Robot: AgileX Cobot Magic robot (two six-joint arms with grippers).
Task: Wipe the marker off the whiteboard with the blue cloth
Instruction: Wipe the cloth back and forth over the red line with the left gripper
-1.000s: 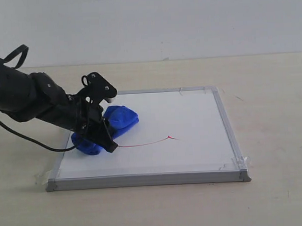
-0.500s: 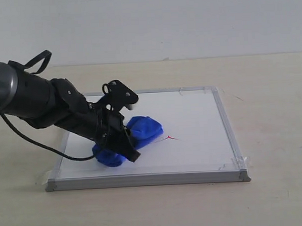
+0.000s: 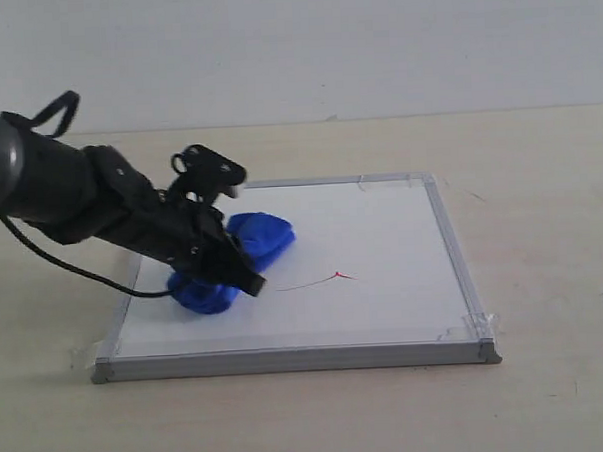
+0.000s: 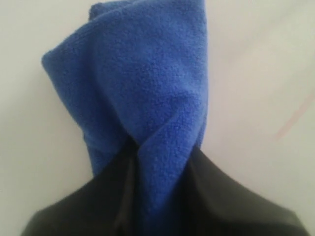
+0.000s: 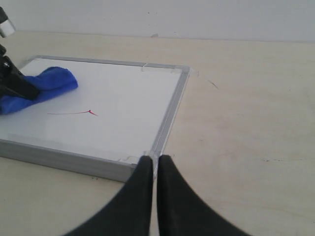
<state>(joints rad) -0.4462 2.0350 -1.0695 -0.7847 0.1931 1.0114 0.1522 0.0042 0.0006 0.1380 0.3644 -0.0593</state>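
Observation:
The whiteboard (image 3: 382, 232) lies flat on the table, silver frame all round. My left gripper (image 3: 233, 261) is shut on the blue cloth (image 3: 267, 235) and presses it onto the board's left half. The bundle sticks out on both sides of the fingers. Close up, the cloth (image 4: 142, 88) fills the view, pinched between my left gripper's (image 4: 157, 169) dark jaws. The marker (image 3: 319, 281), a thin red curve with a hook at its right end, starts just right of the cloth. It also shows as the marker (image 5: 74, 113) in the right wrist view. My right gripper (image 5: 155, 161) is held shut and empty, away from the board.
The beige table (image 3: 540, 176) surrounds the board. A black cable (image 3: 73, 271) trails from the left arm across the table to the board's left edge. Clear tape (image 3: 466, 329) holds the board's corners.
The left gripper swept the cloth right along the red line, then drew it back left. The left part of the line is gone; the right part and its hook are still there.

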